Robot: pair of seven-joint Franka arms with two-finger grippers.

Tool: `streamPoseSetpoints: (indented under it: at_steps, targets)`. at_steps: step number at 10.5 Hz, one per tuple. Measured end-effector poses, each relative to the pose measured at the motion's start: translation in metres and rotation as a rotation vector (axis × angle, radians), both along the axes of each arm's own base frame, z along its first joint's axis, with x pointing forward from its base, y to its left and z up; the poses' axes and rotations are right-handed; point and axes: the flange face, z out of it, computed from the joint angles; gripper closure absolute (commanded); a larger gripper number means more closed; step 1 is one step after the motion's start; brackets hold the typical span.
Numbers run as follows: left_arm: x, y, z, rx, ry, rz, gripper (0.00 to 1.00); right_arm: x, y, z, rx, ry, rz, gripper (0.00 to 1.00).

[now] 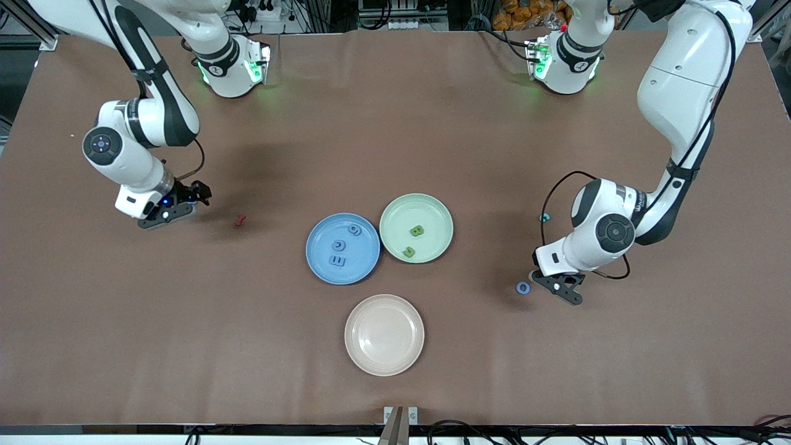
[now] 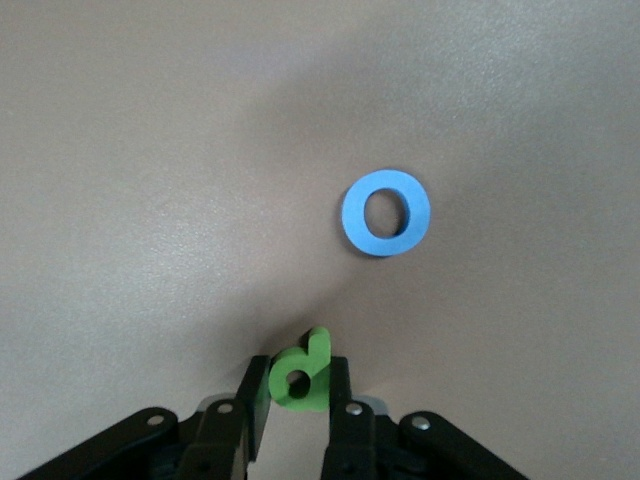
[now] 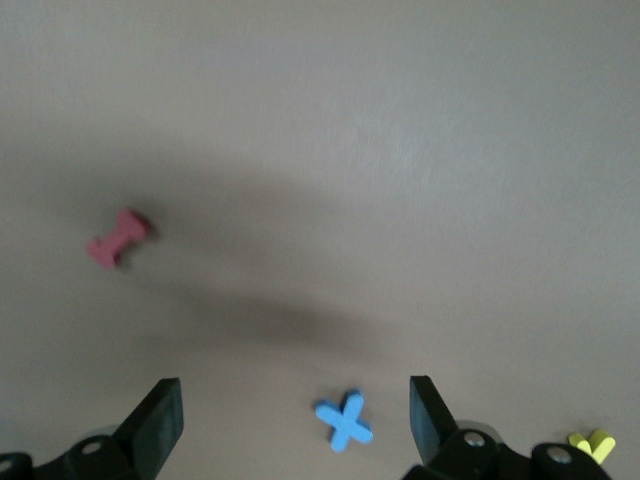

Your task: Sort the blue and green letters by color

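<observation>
On the brown table (image 1: 432,123), a green letter (image 2: 300,375) is clamped by the left gripper (image 2: 298,410) beside a blue ring (image 2: 386,212); the right gripper (image 3: 295,420) is spread wide over a blue plus-shape (image 3: 344,421).

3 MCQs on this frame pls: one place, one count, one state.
1. Where does the blue ring lie?
A. In the blue plate
B. On the bare table beside the left gripper
C. In the pink plate

2. How many letters lie in the green plate?
A. Two
B. Four
C. None

3. What is the state of the left gripper?
A. Open, with nothing in it
B. Shut on a green letter
C. Shut on the blue ring

Key: 1 B, the ring sits on the table by the left gripper, outside every plate. 2 A, two green pieces show in it. 3 B, the left wrist view shows the green letter pinched between the fingers.
</observation>
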Motion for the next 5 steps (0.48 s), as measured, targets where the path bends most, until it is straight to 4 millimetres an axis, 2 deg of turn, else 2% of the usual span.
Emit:
streamPoseSetpoints:
  at_steps: [2, 3, 5]
  targets:
    - [0.004, -0.010, 0.009, -0.013, -0.017, 0.038, 1.00, -0.024, -0.021, -0.013, 0.011, 0.015, 0.091, 0.00]
    - [0.001, -0.030, 0.018, -0.020, -0.020, 0.071, 1.00, -0.032, -0.032, -0.018, 0.017, 0.026, 0.135, 0.00]
    - [-0.015, -0.107, 0.049, 0.003, 0.005, 0.174, 1.00, -0.043, -0.047, -0.025, 0.025, 0.027, 0.197, 0.00]
